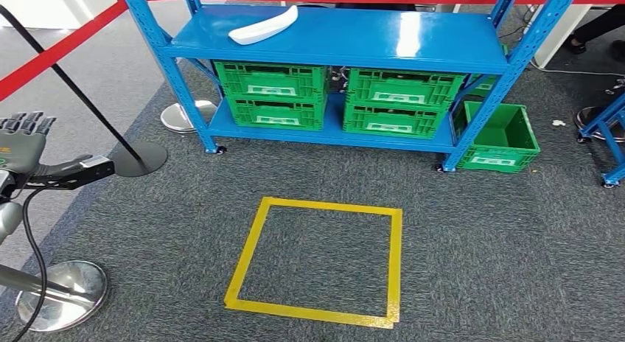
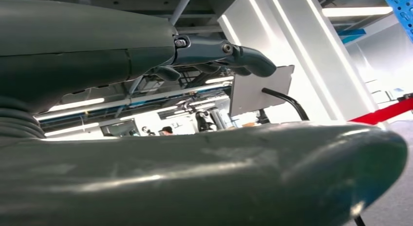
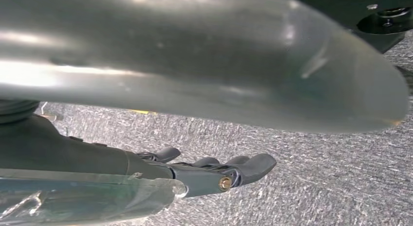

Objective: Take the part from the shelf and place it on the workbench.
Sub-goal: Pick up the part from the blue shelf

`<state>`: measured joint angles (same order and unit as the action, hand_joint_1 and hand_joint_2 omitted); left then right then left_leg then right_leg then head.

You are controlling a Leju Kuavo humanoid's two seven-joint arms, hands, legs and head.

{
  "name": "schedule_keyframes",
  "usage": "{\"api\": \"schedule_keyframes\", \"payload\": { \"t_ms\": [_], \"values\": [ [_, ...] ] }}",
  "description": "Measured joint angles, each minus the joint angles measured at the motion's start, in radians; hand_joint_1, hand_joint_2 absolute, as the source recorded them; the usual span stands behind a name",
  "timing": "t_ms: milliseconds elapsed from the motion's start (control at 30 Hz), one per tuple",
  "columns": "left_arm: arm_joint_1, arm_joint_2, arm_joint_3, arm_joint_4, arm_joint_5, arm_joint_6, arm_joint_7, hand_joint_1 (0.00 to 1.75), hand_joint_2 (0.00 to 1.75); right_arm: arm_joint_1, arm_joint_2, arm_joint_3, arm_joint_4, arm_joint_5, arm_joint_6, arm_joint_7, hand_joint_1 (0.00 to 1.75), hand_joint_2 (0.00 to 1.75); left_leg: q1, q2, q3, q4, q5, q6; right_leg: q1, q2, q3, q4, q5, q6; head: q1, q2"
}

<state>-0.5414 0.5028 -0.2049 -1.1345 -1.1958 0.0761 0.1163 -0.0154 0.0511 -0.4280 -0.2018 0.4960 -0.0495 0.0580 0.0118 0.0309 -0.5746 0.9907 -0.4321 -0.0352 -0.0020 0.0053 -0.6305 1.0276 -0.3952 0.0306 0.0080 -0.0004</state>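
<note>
The white curved part (image 1: 263,25) lies on the top board of the blue shelf (image 1: 442,43), toward its left end. My left hand (image 1: 22,147) is raised at the far left of the head view, well short of the shelf. Its fingers point up, the thumb sticks out toward the right, and it holds nothing. In the left wrist view the fingers (image 2: 243,58) stand apart from the thick thumb (image 2: 219,177), with only air between. My right hand (image 3: 146,65) hangs over the grey carpet, its fingers (image 3: 229,170) stretched out and holding nothing.
Green crates (image 1: 332,95) fill the shelf's lower levels, and another green crate (image 1: 501,139) sits on the floor by its right leg. A yellow tape square (image 1: 317,261) marks the carpet before the shelf. Stanchion bases (image 1: 63,294) (image 1: 140,158) with red belts stand at the left. Another blue rack (image 1: 608,135) stands at the right.
</note>
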Motion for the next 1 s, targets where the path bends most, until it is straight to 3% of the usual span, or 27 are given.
{"api": "schedule_keyframes", "payload": {
  "t_ms": [133, 233, 300, 367, 400, 433, 467, 500, 533, 600, 667, 733, 800, 867, 900, 933, 967, 1000],
  "values": [
    [-0.002, 0.000, 0.000, 0.000, 0.000, -0.002, -0.003, 0.00, 0.00, 0.000, 0.003, -0.010, 0.000, 0.005, 0.002, 0.000, 0.00, 0.00, -0.004, 0.000, -0.003, 0.001, -0.003, 0.009, -0.004, 0.000, 0.001, -0.003, 0.001, 0.007, 0.000, 0.000],
    [-0.006, -0.001, 0.001, 0.000, 0.002, -0.003, -0.011, 0.00, 0.00, 0.000, 0.003, -0.015, -0.001, 0.012, 0.003, 0.001, 0.00, 0.00, 0.002, 0.001, 0.007, -0.017, 0.004, 0.020, -0.003, -0.001, -0.003, 0.008, -0.010, 0.019, 0.002, 0.000],
    [-0.008, -0.003, 0.001, 0.000, 0.002, -0.003, -0.015, 0.00, 0.00, 0.001, 0.003, -0.019, -0.001, 0.016, 0.003, 0.001, 0.00, 0.00, 0.007, 0.003, 0.015, -0.025, 0.007, 0.025, -0.006, -0.001, -0.046, 0.092, -0.052, 0.027, 0.007, 0.000],
    [-0.006, -0.006, 0.000, 0.000, 0.002, -0.004, -0.017, 0.00, 0.00, 0.001, 0.003, -0.022, -0.001, 0.020, 0.004, 0.001, 0.00, 0.00, 0.009, 0.002, 0.018, -0.025, 0.000, 0.025, -0.010, -0.001, -0.117, 0.222, -0.101, 0.034, 0.010, 0.000],
    [-0.004, -0.008, 0.000, 0.000, 0.003, -0.004, -0.018, 0.00, 0.00, 0.002, 0.003, -0.024, -0.001, 0.021, 0.004, 0.001, 0.00, 0.00, 0.010, 0.001, 0.022, -0.025, -0.006, 0.024, -0.012, -0.001, -0.141, 0.260, -0.105, 0.038, 0.010, 0.000],
    [-0.002, -0.009, 0.000, 0.000, 0.003, -0.004, -0.019, 0.00, 0.00, 0.003, 0.003, -0.026, -0.001, 0.022, 0.004, 0.001, 0.00, 0.00, 0.013, 0.001, 0.027, -0.025, -0.013, 0.021, -0.014, -0.002, -0.146, 0.261, -0.090, 0.041, 0.010, 0.000],
    [-0.001, -0.009, 0.000, 0.000, 0.004, -0.004, -0.020, 0.00, 0.00, 0.004, 0.003, -0.028, -0.001, 0.023, 0.004, 0.001, 0.00, 0.00, 0.017, 0.000, 0.037, -0.024, -0.021, 0.017, -0.016, -0.003, -0.129, 0.219, -0.056, 0.045, 0.010, 0.000],
    [-0.001, -0.010, 0.000, 0.000, 0.005, -0.005, -0.021, 0.00, 0.00, 0.005, 0.003, -0.030, -0.001, 0.023, 0.004, 0.000, 0.00, 0.00, 0.020, 0.001, 0.047, -0.024, -0.030, 0.009, -0.020, -0.006, -0.096, 0.151, -0.016, 0.050, 0.010, 0.000],
    [-0.002, -0.009, 0.000, 0.000, 0.007, -0.005, -0.021, 0.00, 0.00, 0.006, 0.005, -0.032, 0.000, 0.024, 0.005, 0.000, 0.00, 0.00, 0.022, 0.001, 0.057, -0.024, -0.039, 0.000, -0.021, -0.009, -0.061, 0.085, 0.007, 0.055, 0.014, 0.000],
    [-0.006, -0.008, 0.001, -0.001, 0.010, -0.006, -0.021, 0.00, 0.00, 0.005, 0.009, -0.035, 0.000, 0.024, 0.006, -0.001, 0.00, 0.00, 0.020, 0.001, 0.070, -0.024, -0.053, -0.018, -0.021, -0.013, -0.016, 0.010, 0.013, 0.042, 0.018, 0.000],
    [-0.008, -0.008, 0.001, -0.001, 0.011, -0.006, -0.022, 0.00, 0.00, 0.004, 0.011, -0.037, 0.000, 0.025, 0.006, -0.001, 0.00, 0.00, 0.019, 0.002, 0.082, -0.034, -0.063, -0.032, -0.017, -0.010, -0.008, 0.009, -0.011, 0.012, 0.016, 0.000],
    [-0.010, -0.007, 0.002, -0.006, 0.012, -0.006, -0.022, 0.00, 0.00, 0.006, 0.010, -0.038, -0.001, 0.025, 0.006, -0.002, 0.00, 0.00, 0.024, 0.000, 0.096, -0.030, -0.074, -0.043, -0.016, -0.003, 0.011, 0.004, -0.027, -0.007, 0.010, 0.000],
    [-0.011, -0.005, 0.003, -0.011, 0.012, -0.006, -0.023, 0.00, 0.00, 0.007, 0.010, -0.039, -0.003, 0.025, 0.005, -0.002, 0.00, 0.00, 0.024, -0.007, 0.050, 0.060, -0.103, -0.046, -0.016, 0.004, 0.040, -0.008, -0.043, -0.022, 0.003, 0.000],
    [-0.005, -0.004, 0.003, -0.012, 0.012, -0.007, -0.023, 0.00, 0.00, 0.008, 0.011, -0.040, -0.003, 0.025, 0.006, -0.003, 0.00, 0.00, 0.019, -0.015, -0.060, 0.208, -0.132, -0.043, -0.014, 0.010, 0.069, -0.018, -0.063, -0.029, -0.003, 0.000],
    [0.001, -0.004, 0.002, -0.012, 0.012, -0.007, -0.023, 0.00, 0.00, 0.010, 0.011, -0.040, -0.003, 0.025, 0.006, -0.003, 0.00, 0.00, 0.018, -0.017, -0.111, 0.256, -0.125, -0.041, -0.013, 0.014, 0.086, -0.023, -0.074, -0.030, -0.005, 0.000],
    [0.006, -0.004, 0.002, -0.012, 0.012, -0.007, -0.023, 0.00, 0.00, 0.013, 0.011, -0.041, -0.003, 0.025, 0.006, -0.002, 0.00, 0.00, 0.016, -0.018, -0.146, 0.267, -0.092, -0.037, -0.012, 0.019, 0.107, -0.028, -0.088, -0.030, -0.006, 0.000],
    [0.010, -0.003, 0.001, -0.012, 0.012, -0.007, -0.023, 0.00, 0.00, 0.016, 0.011, -0.041, -0.003, 0.025, 0.006, -0.002, 0.00, 0.00, 0.015, -0.019, -0.161, 0.238, -0.034, -0.032, -0.011, 0.023, 0.131, -0.033, -0.103, -0.029, -0.006, 0.000],
    [0.012, -0.002, 0.002, -0.012, 0.012, -0.007, -0.023, 0.00, 0.00, 0.019, 0.011, -0.042, -0.003, 0.025, 0.006, -0.002, 0.00, 0.00, 0.013, -0.019, -0.160, 0.175, 0.040, -0.026, -0.010, 0.026, 0.157, -0.037, -0.120, -0.027, -0.006, 0.000]
  ]
}}
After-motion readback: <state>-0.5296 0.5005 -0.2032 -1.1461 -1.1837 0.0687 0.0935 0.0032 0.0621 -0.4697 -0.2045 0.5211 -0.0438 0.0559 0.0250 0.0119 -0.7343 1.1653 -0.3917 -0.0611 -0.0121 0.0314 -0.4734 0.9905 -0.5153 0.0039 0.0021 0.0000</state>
